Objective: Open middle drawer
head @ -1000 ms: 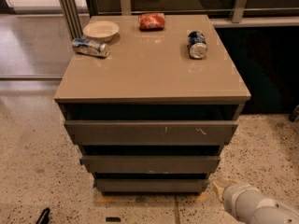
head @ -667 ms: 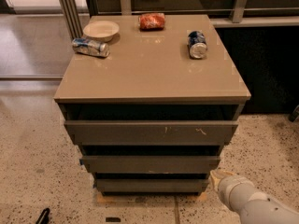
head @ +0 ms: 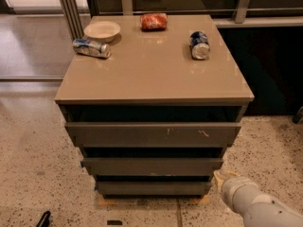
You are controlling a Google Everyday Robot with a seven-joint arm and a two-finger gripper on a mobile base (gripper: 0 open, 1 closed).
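The middle drawer [head: 151,166] is the plain grey-brown front, second of three, below the taller top front with pale scratch marks [head: 152,134] and above the lowest, narrowest front [head: 152,188]. All three fronts stand out stepwise under the cabinet top. My white arm comes in from the lower right, and my gripper [head: 221,177] is at its tip, just right of the cabinet's lower right corner, level with the gap between the middle and lowest fronts. It is apart from the middle drawer's right end.
On the cabinet top [head: 151,74] lie a white bowl [head: 102,30], a crushed can [head: 91,48], a red can and a blue can [head: 199,45]. A glass partition stands at the left. Speckled floor surrounds the cabinet.
My arm has moved toward the cabinet, bringing the gripper closer to the cabinet's lower right corner. The drawers have not moved.
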